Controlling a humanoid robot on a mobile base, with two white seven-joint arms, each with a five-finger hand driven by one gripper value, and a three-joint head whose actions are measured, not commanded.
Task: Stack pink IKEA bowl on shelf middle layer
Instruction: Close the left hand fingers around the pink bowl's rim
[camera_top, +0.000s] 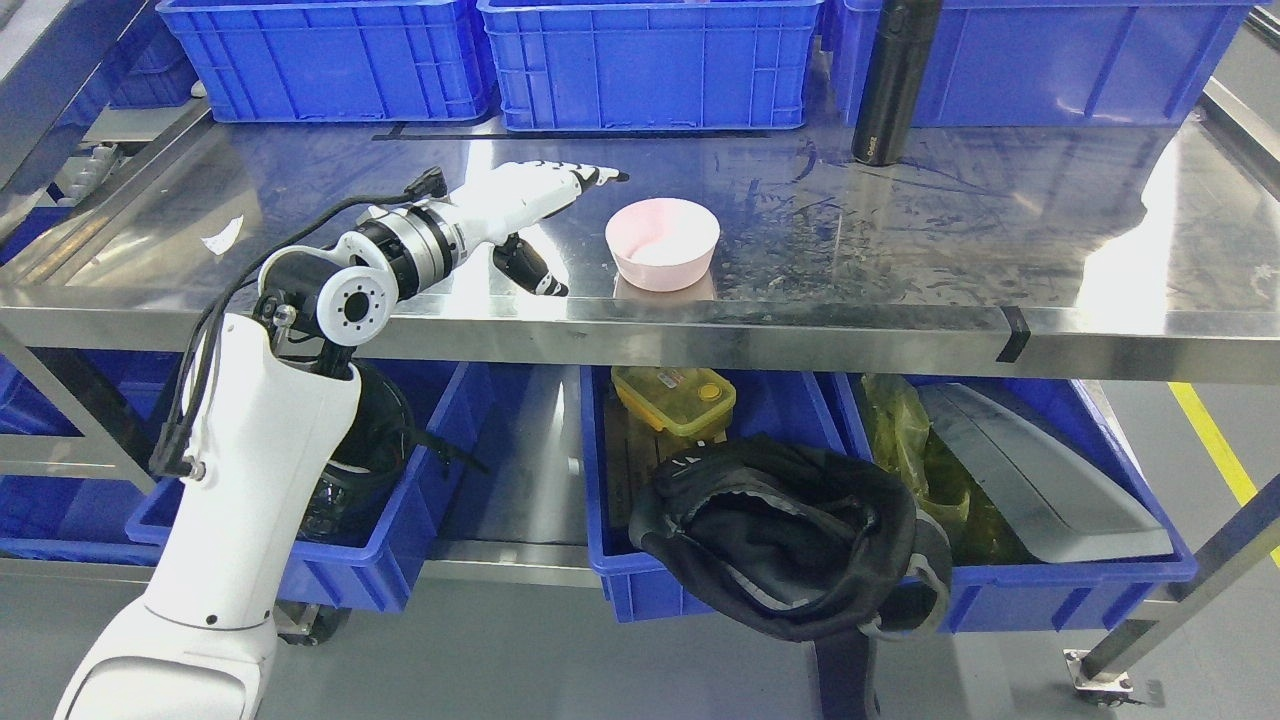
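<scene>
A pink bowl (662, 243) stands upright on the steel shelf (900, 250), near its front edge and about mid-width. My left hand (575, 225) reaches over the shelf just left of the bowl. Its fingers are stretched out to the right and its thumb points down to the front. The hand is open and holds nothing. It is a short gap from the bowl's left rim and does not touch it. No second bowl shows. The right arm is not in view.
Three blue crates (650, 60) line the back of the shelf. A black bottle (893, 80) stands at the back right. A paper scrap (222, 235) lies at the left. Below, blue bins hold a yellow box (675, 398), a black bag (790, 530) and a grey panel (1040, 480).
</scene>
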